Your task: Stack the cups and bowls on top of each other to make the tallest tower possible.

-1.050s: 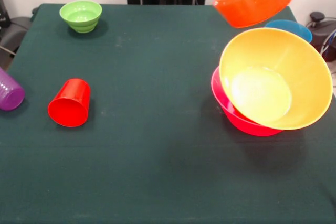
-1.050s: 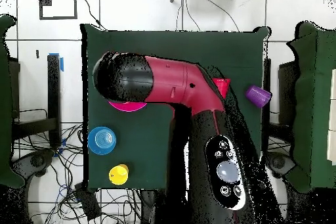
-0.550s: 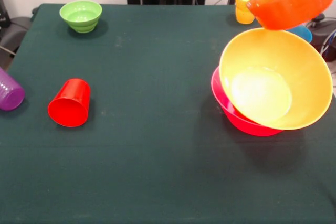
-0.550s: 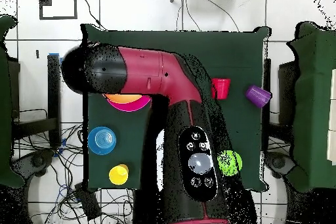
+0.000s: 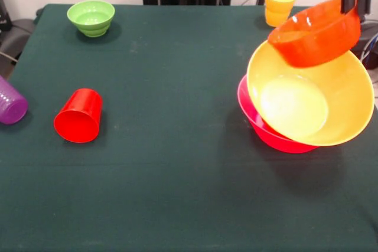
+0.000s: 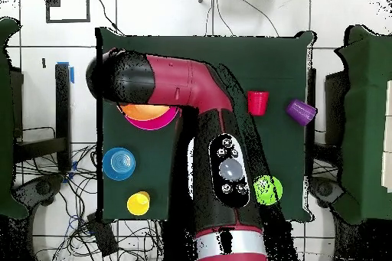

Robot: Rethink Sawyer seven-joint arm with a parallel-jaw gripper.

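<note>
My gripper [image 5: 358,1] comes down at the top right, shut on the far rim of the small orange bowl [image 5: 313,38]. That bowl hangs tilted just over the far edge of the large yellow-orange bowl [image 5: 295,107]. The yellow-orange bowl sits tilted inside the large pink bowl [image 5: 260,125], and these two make the tower. A small green bowl [image 5: 91,17] stands at the far left. A yellow cup [image 5: 280,4] stands upright at the back. The red cup [image 5: 78,116] and purple cup [image 5: 9,103] lie on their sides at the left. In the overhead view the arm [image 6: 191,97] hides the gripper.
The dark green table [image 5: 177,175] carries everything. The overhead view shows a small blue bowl [image 6: 120,163] and the yellow cup [image 6: 138,203] near the pink bowl [image 6: 149,122]. Cables and floor tiles surround the table.
The gripper has carried the orange bowl down and slightly left, from above the tower's far right to just over the yellow-orange bowl's rim. Everything else stayed put.
</note>
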